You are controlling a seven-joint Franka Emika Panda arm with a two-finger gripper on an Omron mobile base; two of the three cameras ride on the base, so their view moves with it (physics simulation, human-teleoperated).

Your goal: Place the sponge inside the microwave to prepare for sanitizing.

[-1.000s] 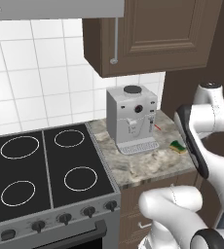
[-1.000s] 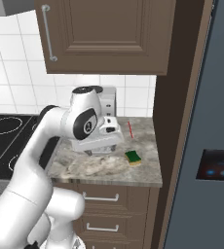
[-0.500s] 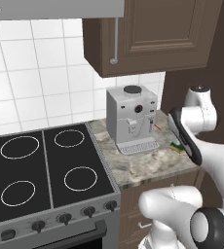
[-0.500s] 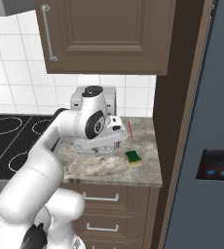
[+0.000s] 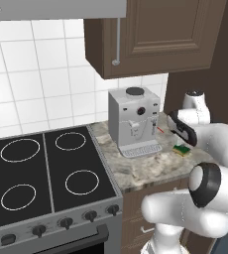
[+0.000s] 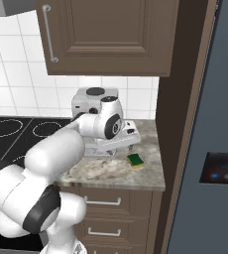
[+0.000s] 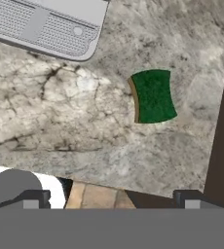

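You had the sponge [image 7: 153,96] lying flat on the marble bench [image 7: 60,121], green scrub side up with a thin yellow edge showing along one side. In the right base view the sponge [image 6: 135,160] sat near the front right part of the bench [image 6: 111,173], just beside the dark wood panel [image 6: 178,124] that closes the bench on that side, and apart from the coffee machine [image 6: 93,106]. In the left base view the sponge [image 5: 182,149] lay to the right of the coffee machine [image 5: 133,121], partly covered by the arm. The gripper [image 7: 111,199] was above the bench, looking down on it; its two dark fingertips [image 7: 33,199] stood well apart at the bottom of the hand view, so the gripper was wide and held nothing. The sponge lay ahead of the fingertips, not between them and not touching them. The grey drip tray [image 7: 46,26] of the coffee machine showed at the far corner of the hand view, well apart from the sponge. A stove [image 5: 36,173] with four ringed burners adjoined the bench on the left, and a brown wall cupboard [image 6: 108,37] hung above.
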